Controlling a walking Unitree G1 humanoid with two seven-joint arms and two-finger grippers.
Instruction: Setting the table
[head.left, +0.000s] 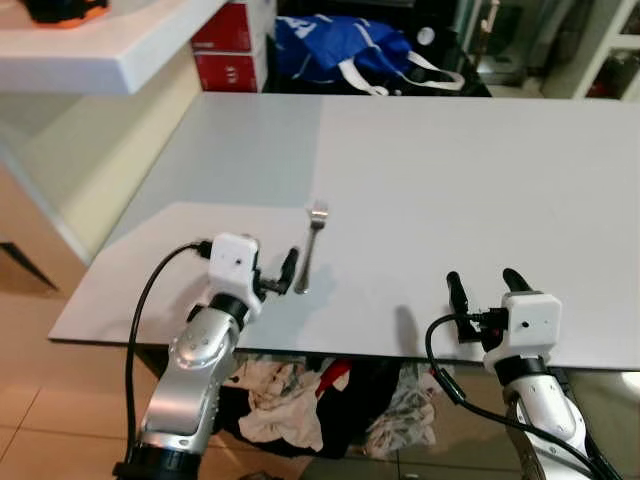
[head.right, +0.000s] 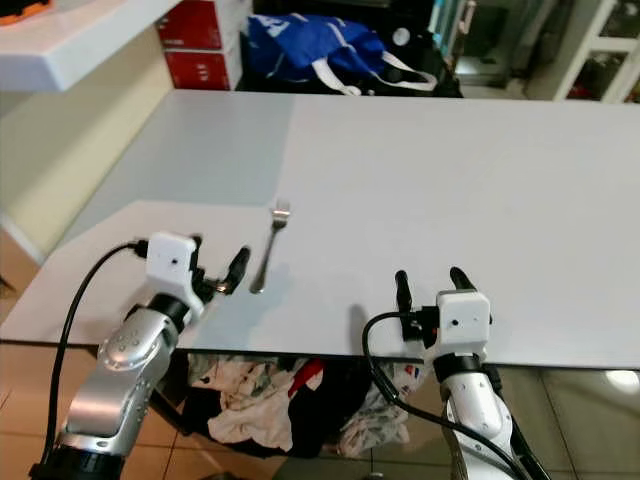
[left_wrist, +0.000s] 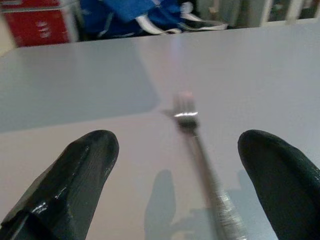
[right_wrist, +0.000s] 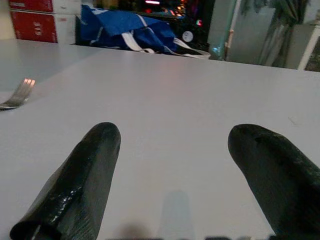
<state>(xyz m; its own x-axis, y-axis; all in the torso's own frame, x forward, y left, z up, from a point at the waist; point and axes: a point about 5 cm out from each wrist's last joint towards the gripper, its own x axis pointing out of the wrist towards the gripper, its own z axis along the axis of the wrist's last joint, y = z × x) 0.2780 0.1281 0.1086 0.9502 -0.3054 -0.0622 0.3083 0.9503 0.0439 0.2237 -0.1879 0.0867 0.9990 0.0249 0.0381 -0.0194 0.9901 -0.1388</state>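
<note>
Silver arms rise from the bottom of the head view, each ending in a white wrist block and two black fingers, over the near edge of a pale grey counter (head.left: 480, 170). On the left, the left claw (head.left: 281, 274) hovers low over the counter with its fingers spread wide and nothing between them; a black cable loops from its wrist down the arm. Just beside its fingertips lies a metal fork (head.left: 310, 245), flat on the counter, tines pointing toward the far edge and handle toward the robot; the wrist view shows the handle running back between the two fingers without touching either. A band of shadow crosses the far left part of the counter beyond the fork. To the right, well apart from the fork, the right claw (head.left: 487, 283) stands at the near edge with its fingers also spread wide and holding nothing, pointing across the bare surface. Under the counter's near edge sits a heap of crumpled clothing (head.left: 300, 395) on a tiled floor. Beyond the far edge, a blue bag with white straps (head.left: 345, 48) rests beside red boxes (head.left: 232, 45), and a white ledge (head.left: 90, 50) juts in at upper left
</note>
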